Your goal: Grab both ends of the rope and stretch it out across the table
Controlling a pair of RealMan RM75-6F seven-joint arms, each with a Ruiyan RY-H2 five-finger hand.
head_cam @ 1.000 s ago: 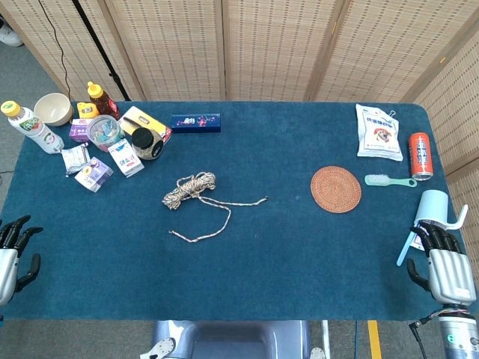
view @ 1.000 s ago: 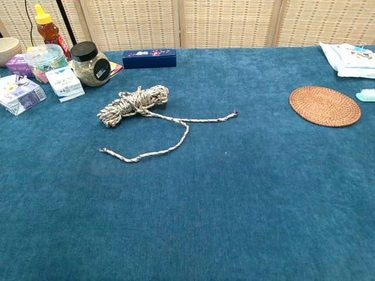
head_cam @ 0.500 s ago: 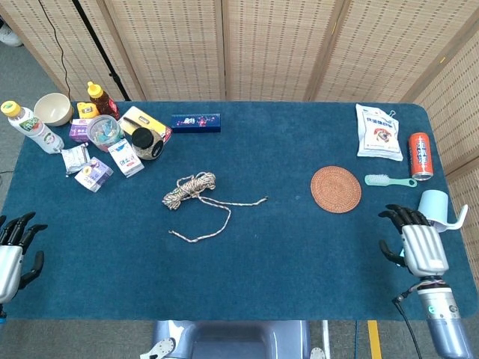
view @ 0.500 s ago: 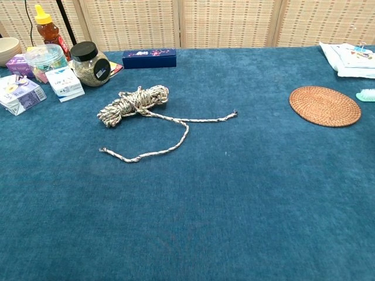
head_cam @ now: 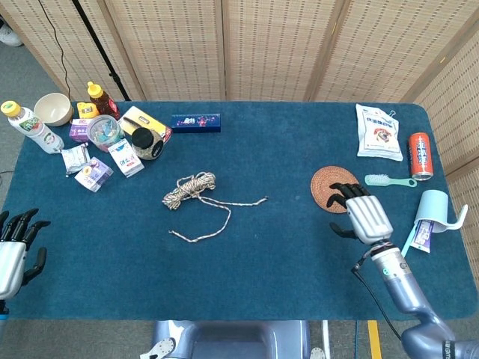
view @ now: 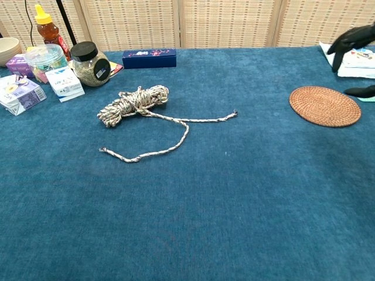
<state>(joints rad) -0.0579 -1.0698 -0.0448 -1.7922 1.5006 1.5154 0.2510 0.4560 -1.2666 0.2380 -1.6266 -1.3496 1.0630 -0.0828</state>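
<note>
Left hand (head_cam: 13, 250): at the near left corner of the table, metal-backed with dark fingers spread apart, holding nothing; partly cut off by the picture's left edge in the head view
Right hand (head_cam: 361, 212): over the near right part of the table, silver back, black fingers fanned apart and empty, fingertips reaching over the near edge of the coaster; in the chest view only dark fingertips show at the right edge
Table (head_cam: 284, 269): covered in deep blue, felt-like cloth
Rope (head_cam: 196, 193): left of the table's centre, speckled braided cord; a loose coiled bundle with two free tails, one running right toward the centre, one looping toward the near edge
Coaster (head_cam: 326, 184): round woven disc, reddish brown, right of centre, partly hidden by the right hand
Mug (head_cam: 434, 208): pale blue, at the right edge, a tube lying just beside it
Brush (head_cam: 389, 180): mint green, beyond the coaster toward the right edge
Can (head_cam: 420, 155): red cylinder near the far right corner
Pouch (head_cam: 378, 132): white printed bag, far right corner; print too small to read
Blue box (head_cam: 195, 122): long, flat, near the far edge
Jar (view: 90, 63): black lid, clear body, among small cartons at the far left corner
</note>
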